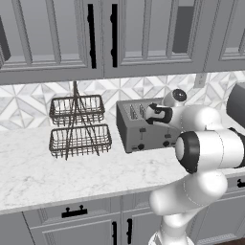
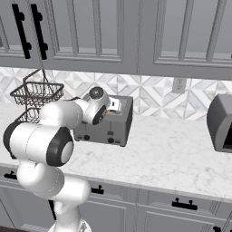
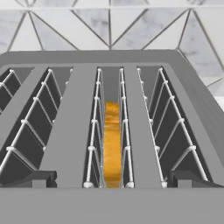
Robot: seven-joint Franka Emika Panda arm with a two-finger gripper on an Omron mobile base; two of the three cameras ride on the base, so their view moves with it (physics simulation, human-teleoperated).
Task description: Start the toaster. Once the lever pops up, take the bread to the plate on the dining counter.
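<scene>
The toaster (image 3: 78, 131) is matt grey metal, its slots lined with thin wire; the bread (image 3: 112, 144) looks rough, golden; the counter (image 1: 43, 177) is smooth marble.

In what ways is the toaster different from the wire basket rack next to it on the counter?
The toaster is a closed grey metal box; the wire basket rack is open dark wire that you can see through. The toaster is low and wide, with slots on top, one holding the bread; the rack rises taller in two tiers. Both stand on the marble counter by the tiled wall.

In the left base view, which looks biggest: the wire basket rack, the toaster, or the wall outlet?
Largest to smallest:
1. Rack
2. Toaster, partly behind the arm, so it may rival the rack
3. Outlet, plainly smallest
</scene>
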